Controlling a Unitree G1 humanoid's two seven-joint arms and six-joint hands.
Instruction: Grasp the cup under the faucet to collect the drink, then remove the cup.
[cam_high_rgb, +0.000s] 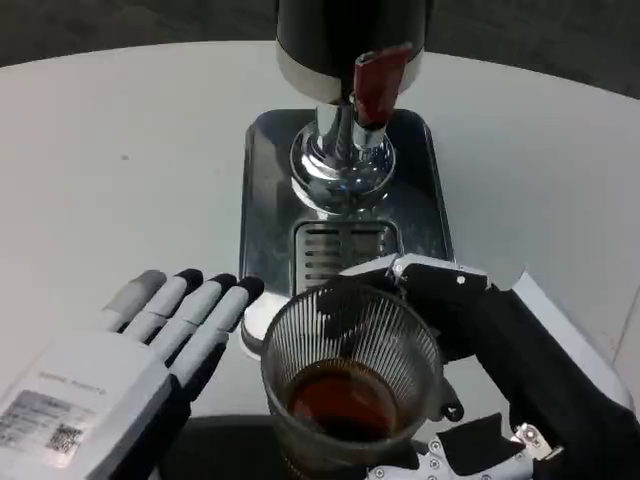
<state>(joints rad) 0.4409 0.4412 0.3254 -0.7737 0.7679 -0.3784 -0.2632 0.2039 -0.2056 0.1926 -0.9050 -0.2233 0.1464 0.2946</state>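
Your right hand's (470, 330) fingers (425, 272) wrap the far side of the ribbed glass cup (350, 380), holding it upright, mouth up, long axis vertical, with dark drink in the bottom. It is in the air, well above the worktop's (120, 150) near edge, just in front of the steel drip tray (420, 190) and clear of the faucet (378, 85). Your left hand (130, 370) lies beside the cup, fingers (195, 310) straight, slightly apart, empty.

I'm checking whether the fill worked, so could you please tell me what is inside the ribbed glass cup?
The cup holds a shallow pool of dark reddish-brown drink at the bottom. The right hand grips its far side, the fingers showing through that wall.
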